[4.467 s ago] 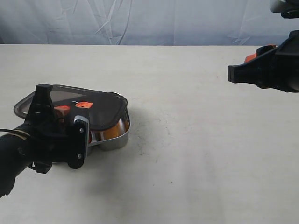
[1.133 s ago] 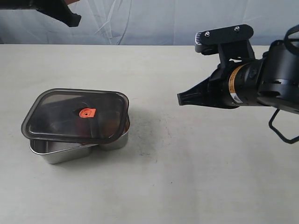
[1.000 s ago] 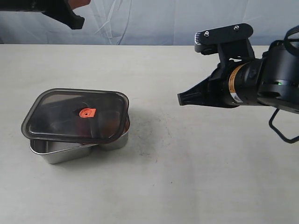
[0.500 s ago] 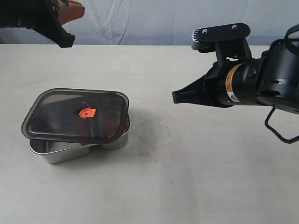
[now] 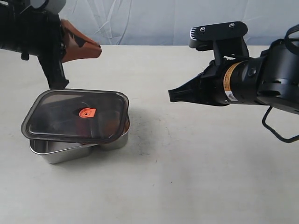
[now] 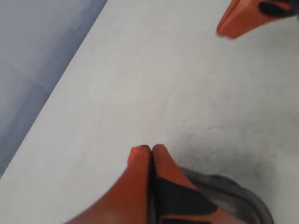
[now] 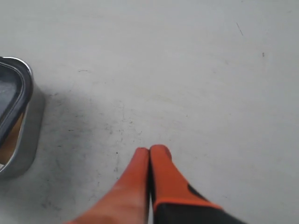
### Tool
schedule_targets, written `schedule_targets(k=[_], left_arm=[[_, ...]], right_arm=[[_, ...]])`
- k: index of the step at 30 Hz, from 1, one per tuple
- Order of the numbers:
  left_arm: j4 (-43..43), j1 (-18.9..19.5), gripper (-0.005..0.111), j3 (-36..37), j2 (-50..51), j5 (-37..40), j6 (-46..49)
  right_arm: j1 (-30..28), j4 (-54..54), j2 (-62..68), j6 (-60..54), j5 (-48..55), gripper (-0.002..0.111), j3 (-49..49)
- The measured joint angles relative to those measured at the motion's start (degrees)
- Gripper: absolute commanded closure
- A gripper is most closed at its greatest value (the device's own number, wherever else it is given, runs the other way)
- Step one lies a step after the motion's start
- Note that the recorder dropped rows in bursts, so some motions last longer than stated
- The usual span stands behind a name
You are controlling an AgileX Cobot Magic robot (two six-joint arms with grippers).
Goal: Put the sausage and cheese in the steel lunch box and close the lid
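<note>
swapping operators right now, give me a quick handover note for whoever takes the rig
Left gripper: shut, empty, in the air by the lid's far side.
Right gripper: shut, empty, hovering right of the steel lunch box.
Done: lid lies on the box, skewed, apparently not seated. Sausage and cheese not clearly visible through it.
Left: check contents, press lid home.
</note>
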Motion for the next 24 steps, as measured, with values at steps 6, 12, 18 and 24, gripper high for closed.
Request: schedule_targets(k=[6, 12, 18, 24], left_arm=[[26.8, -4.1, 0.107, 0.0, -2.5, -19.8, -45.8], [61.1, -4.6, 0.107, 0.0, -2.6, -30.3, -100.0], [70.6, -3.8, 0.107, 0.0, 2.4, -33.5, -107.7], [70.2, -0.2, 0.107, -4.8, 11.8, -29.4, -108.5]], right_arm=[[0.0, 0.0, 0.0, 0.0, -1.1, 0.108, 0.0], [0.0, 0.0, 0.0, 0.1, -1.3, 0.108, 0.0], [0.0, 0.0, 0.0, 0.1, -1.4, 0.108, 0.0], [0.0, 0.0, 0.0, 0.1, -1.4, 0.108, 0.0]])
